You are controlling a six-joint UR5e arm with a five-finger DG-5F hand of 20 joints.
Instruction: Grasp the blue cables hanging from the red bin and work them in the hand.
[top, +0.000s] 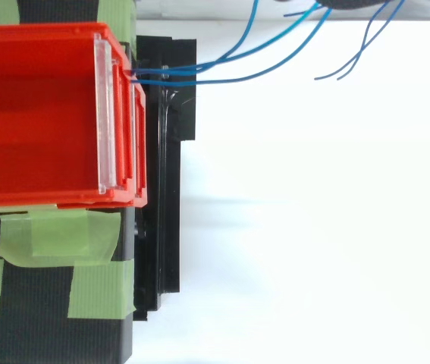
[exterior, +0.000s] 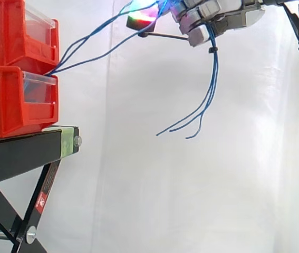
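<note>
1. Two red bins (exterior: 7,100) sit stacked on a black stand (exterior: 17,153) in front of a white curtain (exterior: 191,184). Each bin has a clear front panel (exterior: 38,87).
2. The blue cables (exterior: 213,74) leave the bins at the seam between the upper and the lower one, at the front edge. From above, that exit is at one front corner of the bins (top: 40,30).
3. From the bins the strands climb away in a loose fan, up and outward, well clear of the stand, to the hand (exterior: 218,16), which hangs higher than the top bin and far out in front of it.
4. The hand's fingers (exterior: 196,31) are curled around the cables, which pass through the grip. One pad (exterior: 141,18) on the side nearest the bins glows green and red.
5. Beyond the hand, on the side away from the bins, the free ends drop in a bundle and splay apart at about the height of the lower bin's base, touching nothing.
6. In the top view the cables (top: 199,81) run from the bins across the stand's edge (top: 165,189). Green tape (top: 48,235) sits on the stand just beside the bins.
</note>
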